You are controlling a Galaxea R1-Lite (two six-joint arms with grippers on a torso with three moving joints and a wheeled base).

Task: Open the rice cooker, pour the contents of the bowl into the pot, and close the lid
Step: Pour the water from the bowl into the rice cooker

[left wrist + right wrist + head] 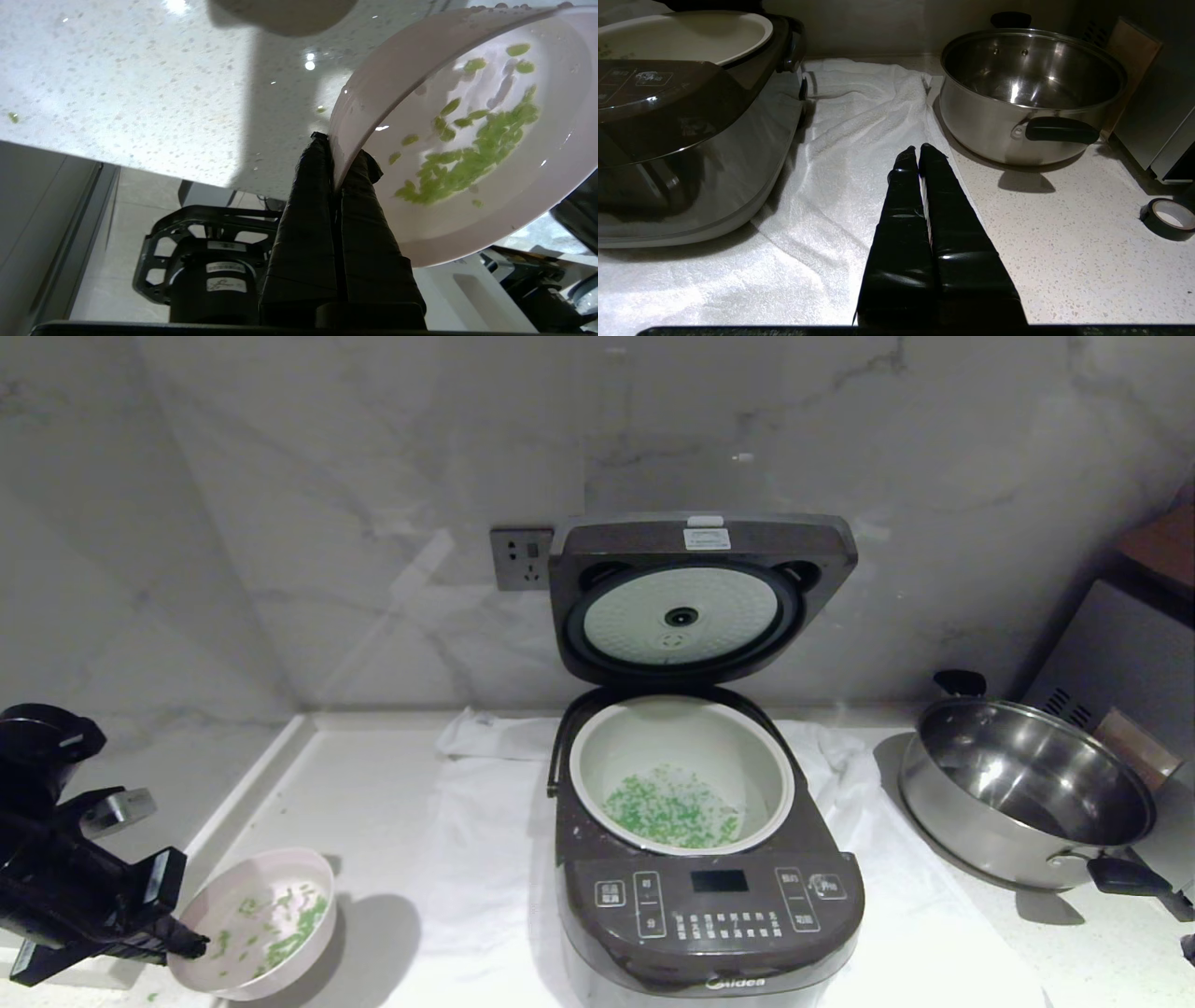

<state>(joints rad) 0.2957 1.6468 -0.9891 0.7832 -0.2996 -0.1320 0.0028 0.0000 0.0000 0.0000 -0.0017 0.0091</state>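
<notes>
Bowl [257, 922] at lower left is pinched by the rim in the left claw [191, 947]. It should be kept level till set down; lid [700, 597] gets closed after

One cooker [709, 896], one bowl [257, 924], one pan [1027, 793]

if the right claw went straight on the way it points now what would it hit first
Likely nothing soon: the right claw, shut, points over the white towel, between the rice cooker and steel pan. Depth is unclear.

Steel pan [1029, 93] stands ahead and right of the right fingertips; white towel [859, 140] lies beneath them; tape roll [1168, 218] far right.
</notes>
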